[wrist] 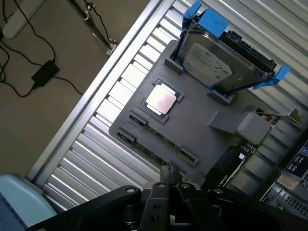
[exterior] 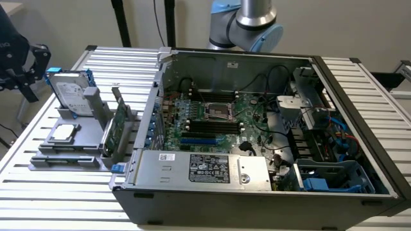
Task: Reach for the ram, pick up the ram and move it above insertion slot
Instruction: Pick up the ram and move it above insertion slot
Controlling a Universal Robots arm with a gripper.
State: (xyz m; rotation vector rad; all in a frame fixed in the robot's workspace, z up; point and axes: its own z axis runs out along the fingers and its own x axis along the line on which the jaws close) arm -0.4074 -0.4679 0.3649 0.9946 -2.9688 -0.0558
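- ram [wrist: 155, 143]: thin green stick, edge-up in a slot along the edge of the grey plastic holder [wrist: 202, 120], between end clips, near the rim of the ribbed metal tabletop [wrist: 86, 144].
- gripper [wrist: 171, 179] hovers well above the ram; jaws look closed together, holding nothing.
- hard drive [wrist: 216, 62] and square CPU [wrist: 161, 100] share the holder; open PC case [exterior: 257, 120] stands beside it.

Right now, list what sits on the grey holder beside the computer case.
A hard drive, a processor chip, a green card and the ram. The upright card hides whatever lies behind it.
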